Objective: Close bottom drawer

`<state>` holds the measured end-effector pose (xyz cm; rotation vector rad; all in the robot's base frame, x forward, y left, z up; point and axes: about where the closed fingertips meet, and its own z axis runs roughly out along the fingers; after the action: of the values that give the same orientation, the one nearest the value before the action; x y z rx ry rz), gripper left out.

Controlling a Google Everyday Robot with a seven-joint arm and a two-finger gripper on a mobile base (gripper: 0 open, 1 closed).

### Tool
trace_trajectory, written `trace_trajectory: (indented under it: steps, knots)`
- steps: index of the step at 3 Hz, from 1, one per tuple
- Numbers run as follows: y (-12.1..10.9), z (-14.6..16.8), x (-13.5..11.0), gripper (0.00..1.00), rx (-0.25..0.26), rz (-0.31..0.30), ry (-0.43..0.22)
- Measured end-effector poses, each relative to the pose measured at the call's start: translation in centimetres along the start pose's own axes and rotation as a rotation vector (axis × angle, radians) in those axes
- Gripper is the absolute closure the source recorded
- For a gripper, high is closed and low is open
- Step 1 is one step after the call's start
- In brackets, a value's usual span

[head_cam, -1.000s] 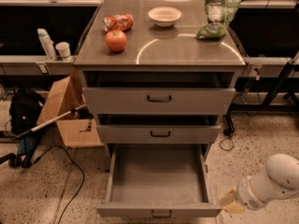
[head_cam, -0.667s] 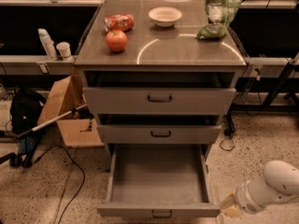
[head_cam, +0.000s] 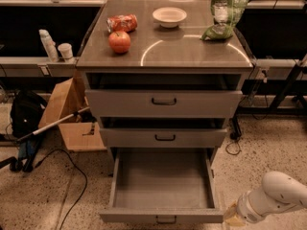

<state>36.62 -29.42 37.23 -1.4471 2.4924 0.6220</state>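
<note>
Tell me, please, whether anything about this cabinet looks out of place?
The bottom drawer stands pulled far out, tray exposed, while the middle drawer and top drawer sit partly open. The gripper hangs low by its front right corner. Nothing looks spilled or damaged.

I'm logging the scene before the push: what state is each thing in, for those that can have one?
bottom drawer: pulled far out, tray empty.
middle drawer: partly open.
top drawer: partly open.
bowl: upright on the cabinet top.
green bag: standing upright.
gripper: low, by the bottom drawer's front right corner.
</note>
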Motion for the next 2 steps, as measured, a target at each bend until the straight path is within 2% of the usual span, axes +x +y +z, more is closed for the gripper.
trace_trajectory:
  steps: [1, 2]
  knots:
    - [-0.9, 3.5, 1.1, 1.00, -0.032, 0.006, 0.016]
    - [-1.5, 4.6, 0.9, 1.00, -0.034, 0.003, 0.014]
